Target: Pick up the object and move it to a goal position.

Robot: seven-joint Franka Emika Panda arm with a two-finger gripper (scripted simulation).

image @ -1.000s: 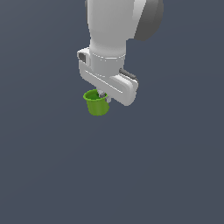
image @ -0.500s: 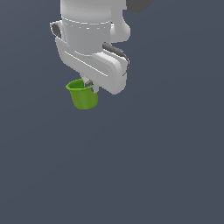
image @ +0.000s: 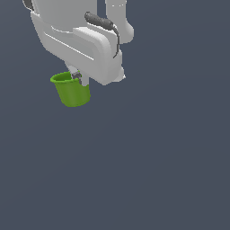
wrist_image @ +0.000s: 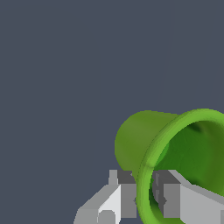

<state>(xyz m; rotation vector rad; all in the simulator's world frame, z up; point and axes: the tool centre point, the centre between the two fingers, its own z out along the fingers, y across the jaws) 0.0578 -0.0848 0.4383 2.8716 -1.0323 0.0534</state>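
Hanging clear of the plain dark grey background, the green cup (image: 72, 92) sits in the upper part of the exterior view, toward that view's left, just under the white wrist housing (image: 83, 49).

Markings: no brand, label or writing readable on the cup, the gripper (image: 77, 77) or the arm; all surfaces are plain.

Grip: the gripper is clenched on the cup's rim (wrist_image: 146, 175). In the wrist view one finger (wrist_image: 120, 194) lies against the outside of the wall and the other finger (wrist_image: 175, 199) sits inside the mouth, with the thick rim pinched between them.

Attitude: roughly upright in the exterior view, slightly tilted, mouth up and narrower base down.

Hidden or cut off: the arm runs out of the exterior view at the top; the fingers are mostly masked by the housing there, only a small grey tip showing at the rim. In the wrist view the cup is cropped at the edge of the picture and its base cannot be seen. No goal marker can be made out.

Change from half a second ago: arm and cup appear larger and lie somewhat higher in the exterior view, with the cup held at the rim as before.
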